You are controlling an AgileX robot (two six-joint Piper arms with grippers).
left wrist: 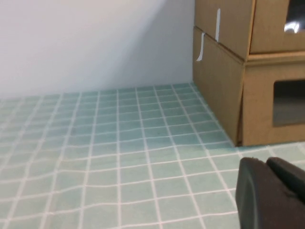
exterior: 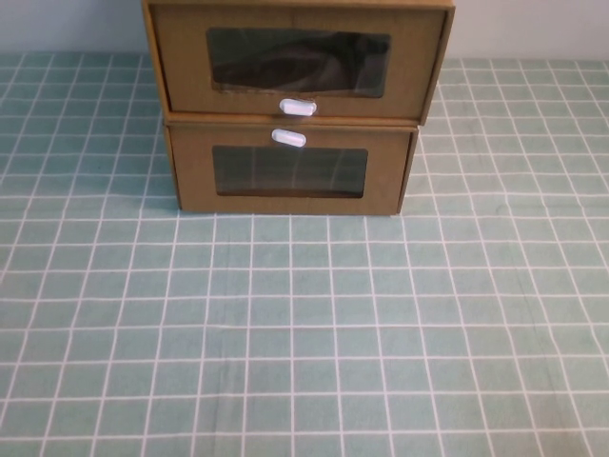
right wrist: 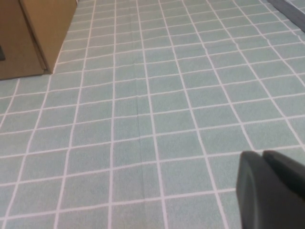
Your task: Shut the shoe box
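High view: two brown cardboard drawer-style boxes stacked at the far edge of the green grid-patterned tablecloth (exterior: 304, 333); no arm visible.
Shoe box (exterior: 295, 62): upper box of the stack, clear plastic window in front, small white pull tab (exterior: 297, 107) below the window; drawer front sitting within its frame, hence judged fully pushed in.
Lower cardboard box: directly under the shoe box, white tab above its window.
Left gripper (left wrist: 276, 191): low over the cloth, well back from the shoe-box stack, out of the high view; open or shut cannot be told.
Right gripper (right wrist: 271, 191): over bare cloth, well apart from the stack on its right side; likewise cannot be told.
Step in hand: box already closed, arms withdrawn; nothing touching the shoe box.
Next move: nothing left to push, the arms staying away from the box.
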